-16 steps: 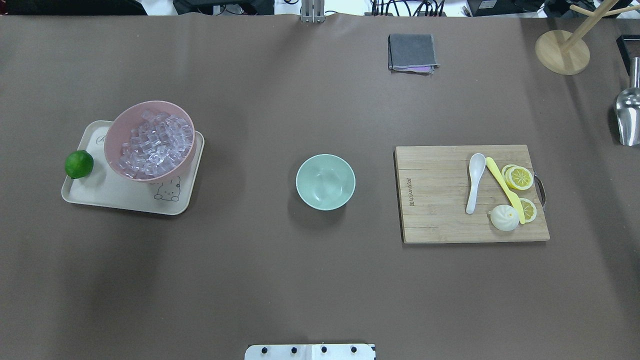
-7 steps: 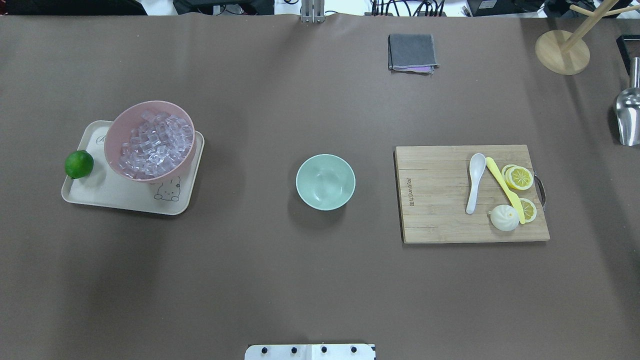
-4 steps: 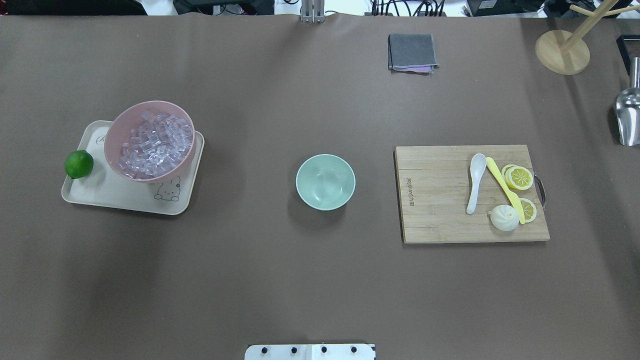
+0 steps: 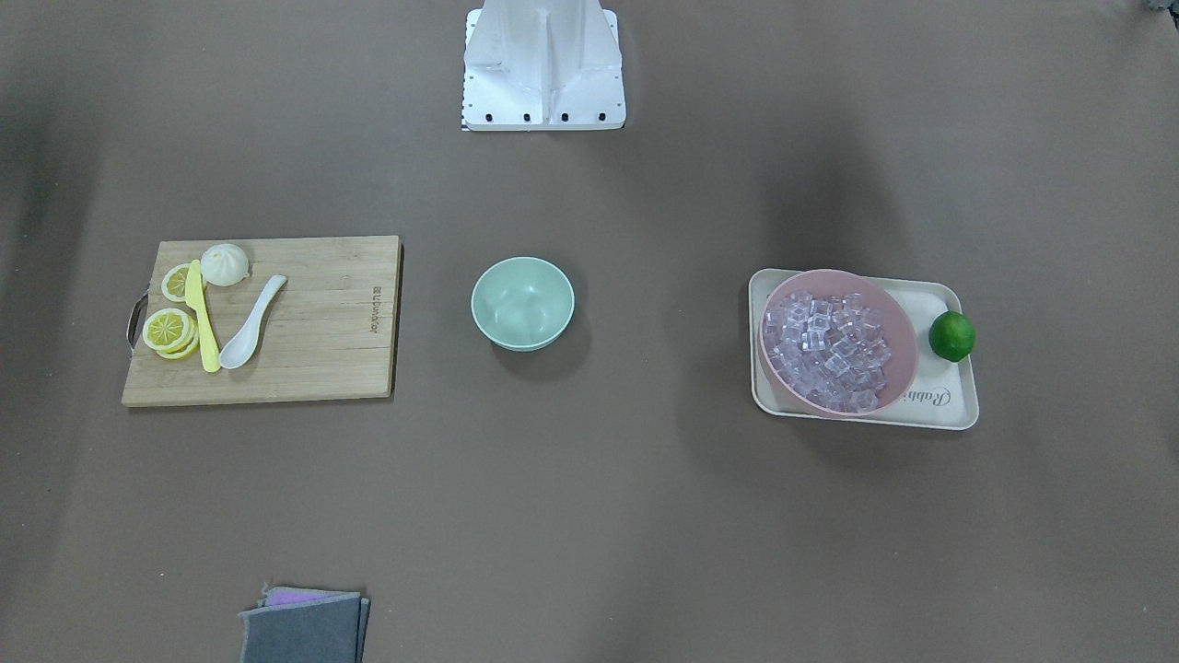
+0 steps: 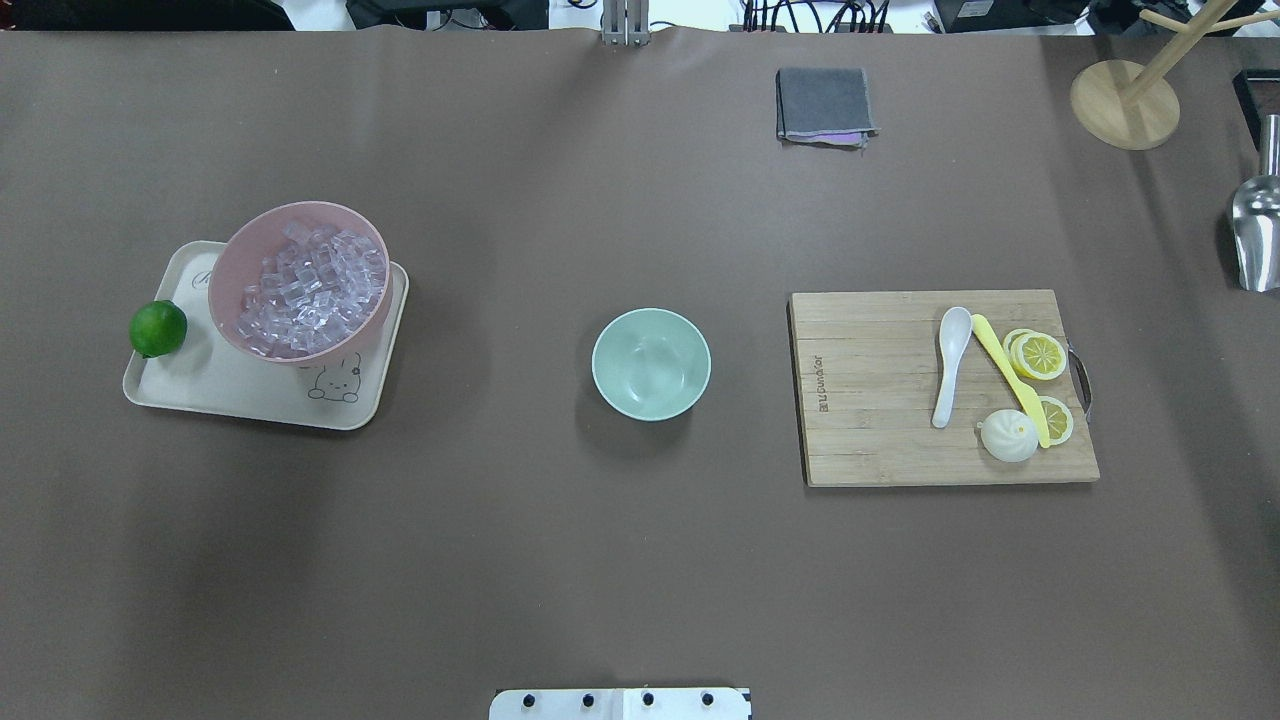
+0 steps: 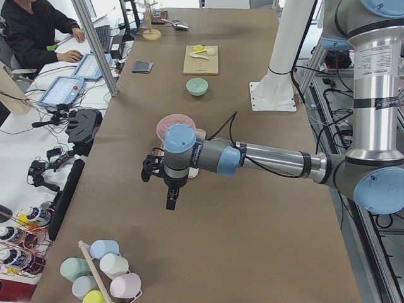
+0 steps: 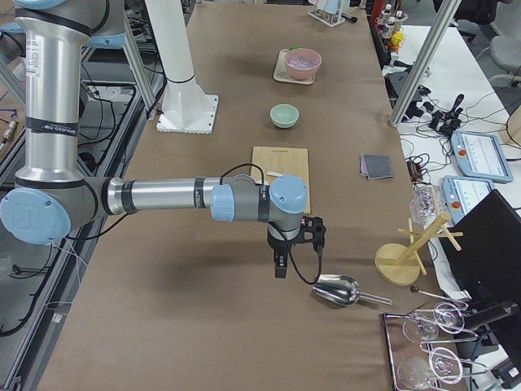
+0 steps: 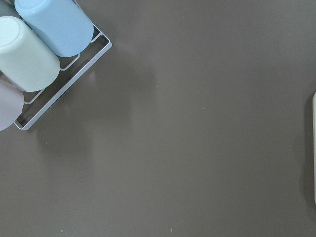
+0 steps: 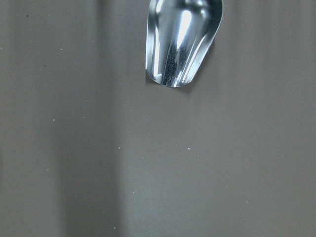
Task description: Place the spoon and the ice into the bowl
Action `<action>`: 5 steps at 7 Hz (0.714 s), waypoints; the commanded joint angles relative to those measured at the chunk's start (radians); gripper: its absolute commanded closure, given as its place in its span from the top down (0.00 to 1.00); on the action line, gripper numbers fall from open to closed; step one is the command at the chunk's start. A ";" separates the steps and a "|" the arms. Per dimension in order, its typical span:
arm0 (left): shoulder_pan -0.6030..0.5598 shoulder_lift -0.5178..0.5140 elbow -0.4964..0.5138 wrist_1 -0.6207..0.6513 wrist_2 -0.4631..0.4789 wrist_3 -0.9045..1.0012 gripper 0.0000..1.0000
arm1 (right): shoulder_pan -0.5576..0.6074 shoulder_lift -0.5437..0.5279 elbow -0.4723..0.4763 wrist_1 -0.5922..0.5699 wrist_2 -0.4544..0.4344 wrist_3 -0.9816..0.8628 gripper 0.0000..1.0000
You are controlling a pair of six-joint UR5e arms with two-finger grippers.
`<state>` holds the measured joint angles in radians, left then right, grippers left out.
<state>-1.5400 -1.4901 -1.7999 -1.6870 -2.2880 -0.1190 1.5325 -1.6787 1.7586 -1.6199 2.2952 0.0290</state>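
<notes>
The white spoon lies on a wooden cutting board at the right, beside a yellow knife. The mint-green bowl stands empty at the table's middle. The ice, many clear cubes, fills a pink bowl on a beige tray at the left. The left gripper hangs over bare table off the left end, seen only in the exterior left view. The right gripper hangs near the metal scoop, seen only in the exterior right view. I cannot tell whether either is open or shut.
Lemon slices and a white bun share the board. A lime sits on the tray. A grey cloth and a wooden stand are at the back. A cup rack lies below the left wrist.
</notes>
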 commanded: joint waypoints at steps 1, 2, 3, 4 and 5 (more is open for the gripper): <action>0.004 -0.053 -0.022 -0.014 -0.030 -0.023 0.98 | 0.000 -0.001 0.002 0.000 0.003 0.002 1.00; 0.023 -0.070 -0.044 -0.040 -0.039 -0.112 0.98 | 0.000 0.000 -0.001 0.000 0.003 0.002 1.00; 0.064 -0.120 -0.033 -0.124 -0.080 -0.137 0.98 | 0.000 0.000 0.005 0.000 0.004 0.002 1.00; 0.127 -0.168 -0.041 -0.140 -0.085 -0.143 0.98 | 0.000 0.002 0.012 0.000 0.009 0.002 1.00; 0.200 -0.185 -0.041 -0.145 -0.076 -0.197 0.98 | 0.000 0.016 0.022 0.002 0.024 0.003 1.00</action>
<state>-1.4194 -1.6403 -1.8386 -1.8121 -2.3637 -0.2674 1.5324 -1.6737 1.7703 -1.6196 2.3062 0.0310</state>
